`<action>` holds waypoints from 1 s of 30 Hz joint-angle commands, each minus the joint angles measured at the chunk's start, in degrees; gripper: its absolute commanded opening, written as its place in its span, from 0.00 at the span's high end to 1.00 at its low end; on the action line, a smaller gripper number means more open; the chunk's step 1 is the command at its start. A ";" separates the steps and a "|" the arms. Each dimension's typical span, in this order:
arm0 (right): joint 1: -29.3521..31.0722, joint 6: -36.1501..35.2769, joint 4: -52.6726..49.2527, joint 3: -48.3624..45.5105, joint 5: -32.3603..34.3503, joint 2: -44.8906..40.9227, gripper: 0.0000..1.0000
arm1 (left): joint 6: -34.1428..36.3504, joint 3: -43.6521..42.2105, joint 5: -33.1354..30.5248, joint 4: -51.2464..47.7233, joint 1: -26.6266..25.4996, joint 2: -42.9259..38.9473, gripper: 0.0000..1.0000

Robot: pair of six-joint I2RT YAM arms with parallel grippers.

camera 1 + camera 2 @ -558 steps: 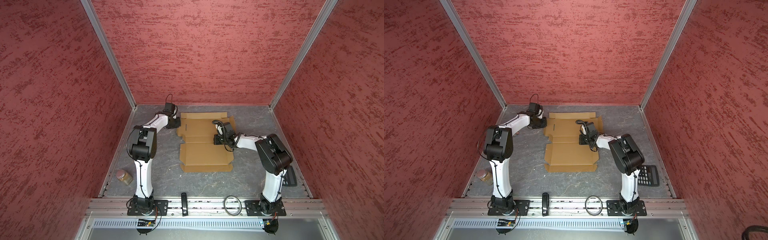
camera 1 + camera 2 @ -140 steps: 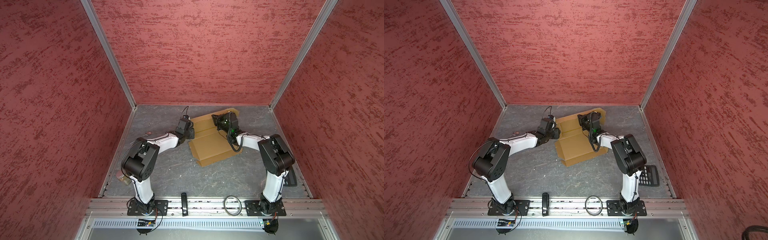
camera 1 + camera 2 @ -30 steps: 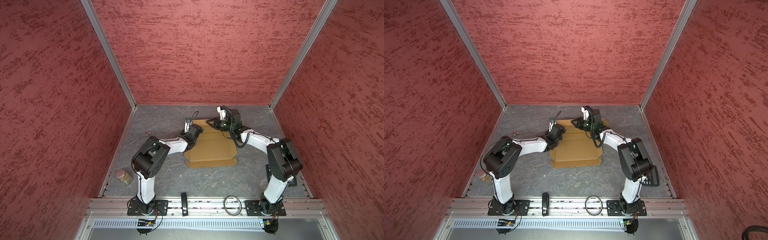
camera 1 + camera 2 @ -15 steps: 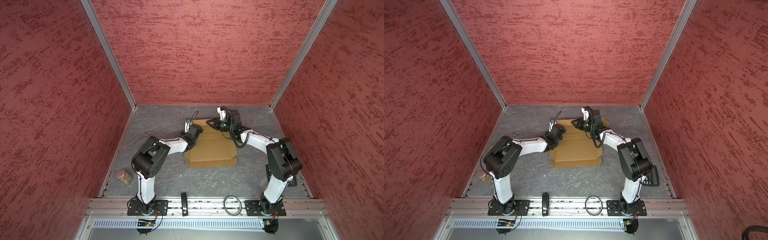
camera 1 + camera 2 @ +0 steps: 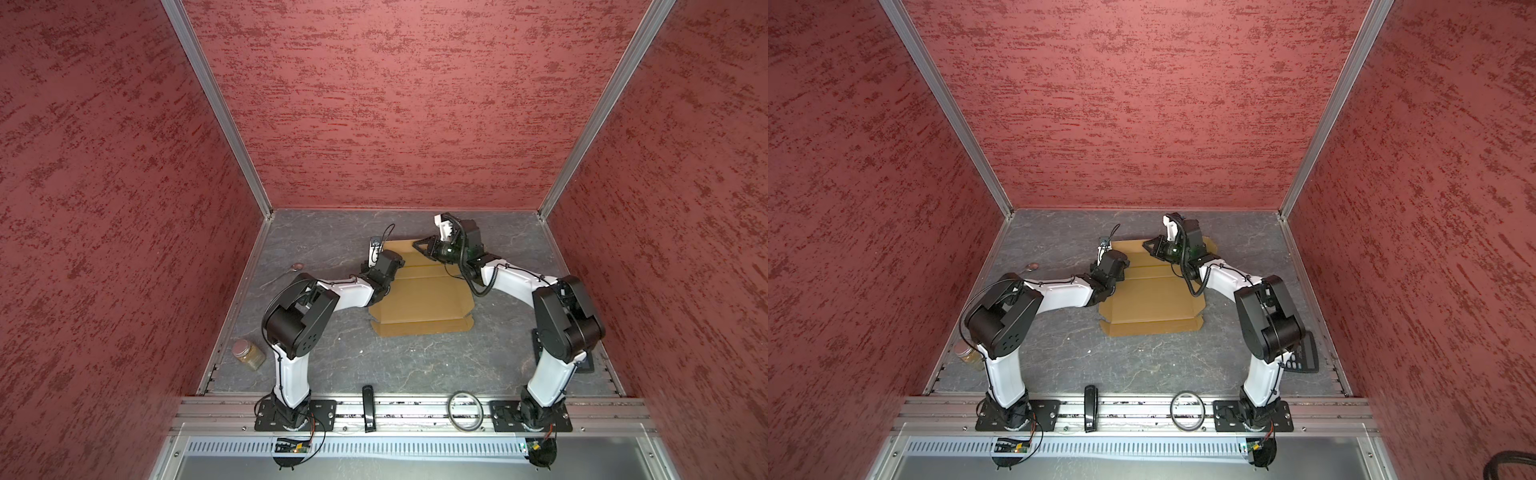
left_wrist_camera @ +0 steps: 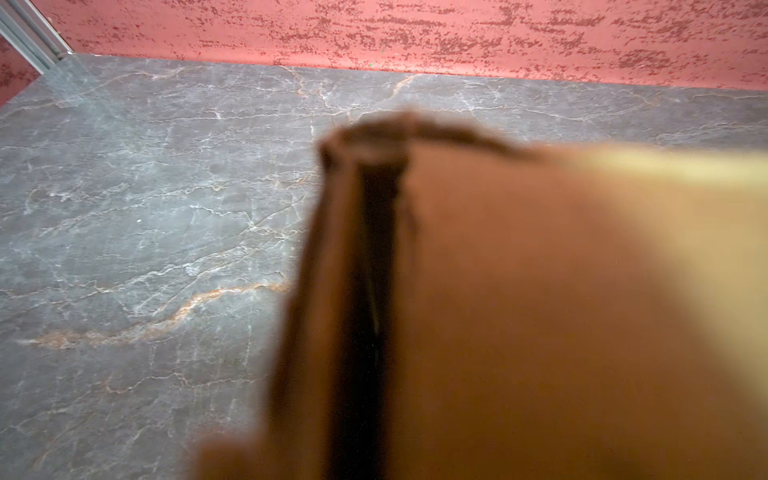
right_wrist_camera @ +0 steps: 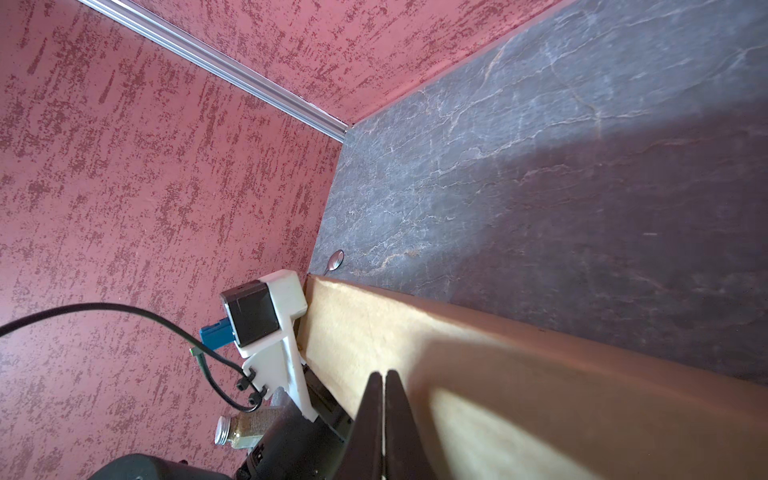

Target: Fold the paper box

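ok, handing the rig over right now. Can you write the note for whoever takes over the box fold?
Left gripper: at the box's left edge, where a side flap looks lifted. Can't tell if it is open or shut, because its wrist view is blurred cardboard.
Right gripper: shut, nothing between the fingers, tips at the far flap.
Box: mid table, far panel raised, near flap lying down.
Done: little to see; no wall stands locked.
Left: raise walls, tuck flaps, close lid.

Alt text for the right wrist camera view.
The black right gripper, jaws shut, points at a panel of the brown cardboard box. Beyond lie a grey marbled table, a small metal spoon and red textured walls.
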 commanded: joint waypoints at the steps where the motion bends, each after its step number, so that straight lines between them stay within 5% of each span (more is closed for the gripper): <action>1: -0.21 -0.13 1.16 -0.19 1.31 0.14 0.93 | -0.25 -2.34 2.81 -2.04 0.89 0.11 0.59; 9: -0.17 -0.34 -0.04 0.41 2.04 0.13 0.93 | -0.64 -8.07 5.22 6.45 1.25 -2.51 0.52; 30: -0.16 -0.25 -0.55 2.25 2.62 0.76 0.93 | 2.65 -8.78 5.24 9.23 1.38 -4.33 0.32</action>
